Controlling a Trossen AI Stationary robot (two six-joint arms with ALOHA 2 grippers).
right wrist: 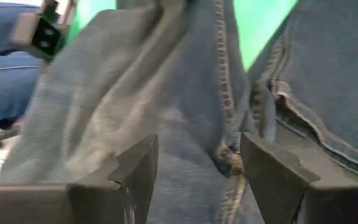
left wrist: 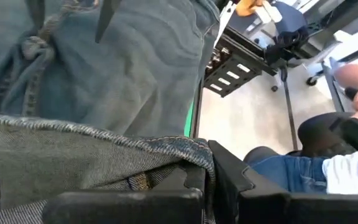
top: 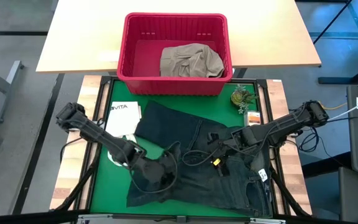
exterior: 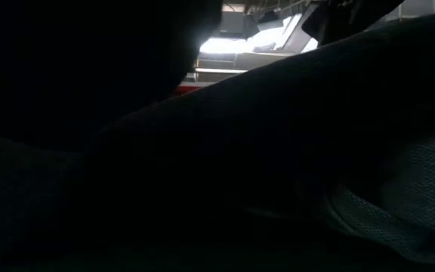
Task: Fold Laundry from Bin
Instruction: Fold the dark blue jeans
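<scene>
One wide tan tabletop (top: pixel 92 37) lay beyond my green mat (top: pixel 107 180), and on it sat the bin (top: pixel 129 46), red moulded plastic with slotted walls and a thick rim. Inside it lay a crumpled khaki-beige garment (top: pixel 190 61), soft and creased. On the mat, dark denim jeans (top: pixel 166 124) were spread flat; up close the cloth showed a faded blue weave, pale stitched seams and a frayed hem edge.

My left gripper (top: pixel 156 169) sat on the near part of the jeans, clenched on a fold of the denim, the hem running between my dark fingers (left wrist: pixel 191 180). My right gripper (top: pixel 224 144) rested low over the jeans' middle, fingers spread wide with the stitched seam between them, grasping nothing.

Beside the jeans lay a white tote bag (top: pixel 122 118) printed "VITA". A small spiky green plant (top: pixel 240 97) stood just by the bin's corner.
</scene>
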